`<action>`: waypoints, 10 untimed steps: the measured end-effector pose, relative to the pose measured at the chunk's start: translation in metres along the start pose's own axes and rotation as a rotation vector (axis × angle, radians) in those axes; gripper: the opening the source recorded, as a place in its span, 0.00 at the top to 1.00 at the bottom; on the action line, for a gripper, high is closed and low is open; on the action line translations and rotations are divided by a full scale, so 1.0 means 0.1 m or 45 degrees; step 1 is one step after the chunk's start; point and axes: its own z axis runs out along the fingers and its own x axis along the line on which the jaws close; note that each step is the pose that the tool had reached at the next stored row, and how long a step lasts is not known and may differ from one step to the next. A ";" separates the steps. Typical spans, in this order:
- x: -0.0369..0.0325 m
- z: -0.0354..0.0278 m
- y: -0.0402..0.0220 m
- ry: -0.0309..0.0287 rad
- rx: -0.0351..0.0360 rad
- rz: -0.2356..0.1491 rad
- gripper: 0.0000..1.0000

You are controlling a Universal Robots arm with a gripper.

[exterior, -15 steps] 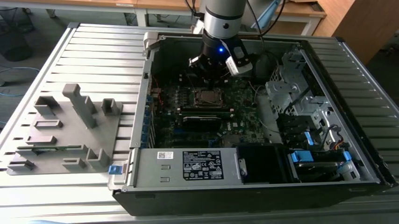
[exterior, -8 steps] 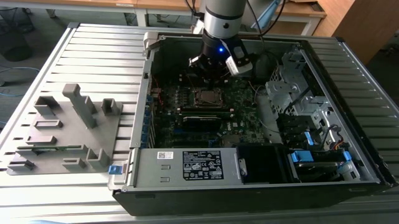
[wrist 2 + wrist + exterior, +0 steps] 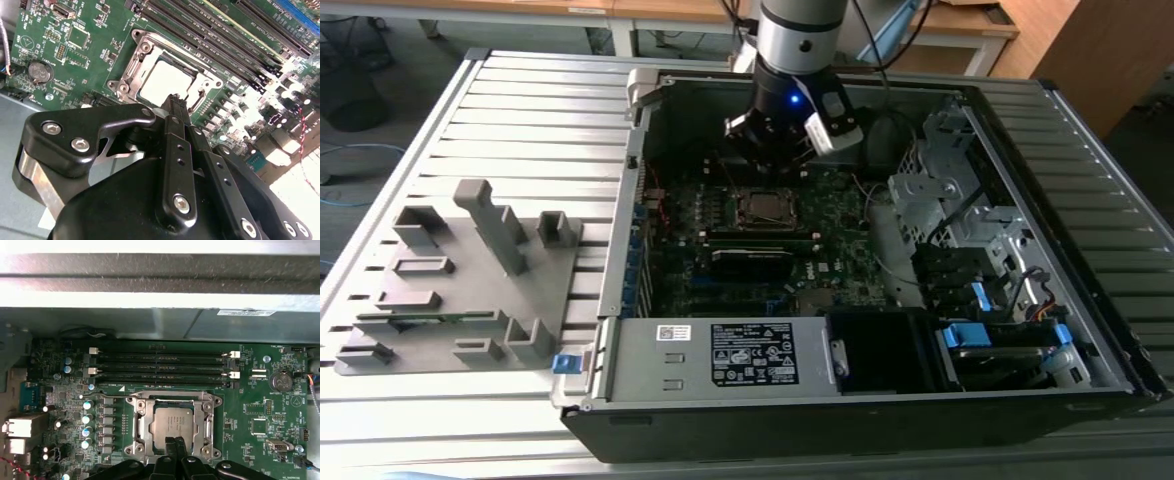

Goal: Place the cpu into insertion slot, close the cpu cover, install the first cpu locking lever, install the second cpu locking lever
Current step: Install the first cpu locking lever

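Gripper (image 3: 771,160) hangs inside the open computer case (image 3: 854,400) in the exterior view, carried by an arm that drops nearly straight down from the far edge of the slatted desk (image 3: 520,100), wrist pointing at the motherboard (image 3: 720,270). The cpu (image 3: 765,208) lies just below and on the near side of it, apart from it. A grey fixture block (image 3: 467,280) sits on the desk towards the exterior view's left, well apart from the case. In the second wrist view the gripper (image 3: 175,98) has its two black fingers (image 3: 172,145) pressed together with nothing between them, their tips above the edge of the cpu (image 3: 165,80), which sits framed by the silvery cpu cover (image 3: 150,44). In the first wrist view the gripper (image 3: 175,440) again shows both tips side by side, over the near edge of the cpu (image 3: 172,422). The cpu lies flat in the insertion slot (image 3: 131,401), the cpu cover (image 3: 144,427) lies around it, and the long memory slots (image 3: 160,365) run just beyond.
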 end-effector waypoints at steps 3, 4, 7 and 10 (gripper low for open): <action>0.000 -0.048 0.001 0.0001 0.0001 0.000 0.90; 0.000 -0.061 0.002 0.0001 0.0002 0.000 0.90; 0.000 -0.077 0.002 -0.0001 -0.0001 0.000 0.90; 0.000 -0.077 0.002 -0.0002 -0.0002 0.000 0.90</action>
